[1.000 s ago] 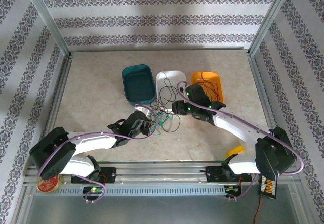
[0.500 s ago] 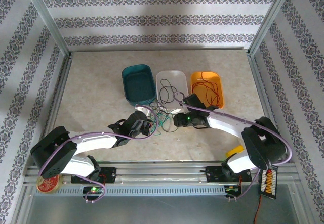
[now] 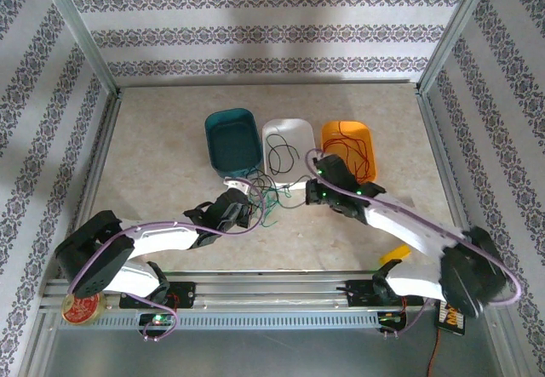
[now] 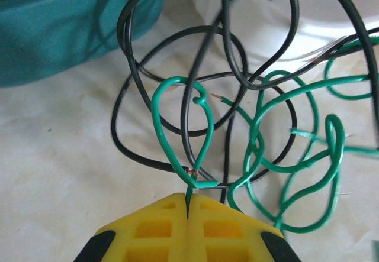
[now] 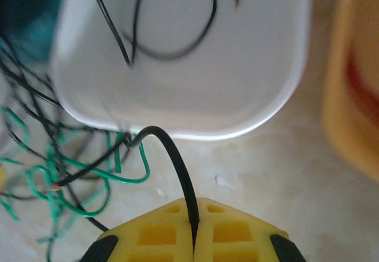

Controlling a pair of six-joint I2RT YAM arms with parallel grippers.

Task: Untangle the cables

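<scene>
A tangle of green and black cables (image 3: 268,197) lies on the table just in front of the trays. My left gripper (image 3: 249,208) sits at the tangle's left side. Its yellow jaws (image 4: 188,200) are shut on a green cable (image 4: 178,79), which loops up over black cable (image 4: 116,120). My right gripper (image 3: 310,192) is at the tangle's right side, shut (image 5: 193,229) on a black cable (image 5: 177,167). That cable arches toward the green cables (image 5: 127,179) by the white tray's (image 5: 249,96) near rim.
Three trays stand in a row behind the tangle: teal (image 3: 232,143), white (image 3: 294,128) with a loose black cable (image 3: 279,151) in it, and orange (image 3: 345,130) holding red cables (image 3: 351,149). Metal frame posts border the table. A red tape roll (image 3: 81,311) lies at the near left.
My right gripper went from open to shut on the black cable and shifted slightly down and right beside the tangle. My left gripper kept its grip and place.
</scene>
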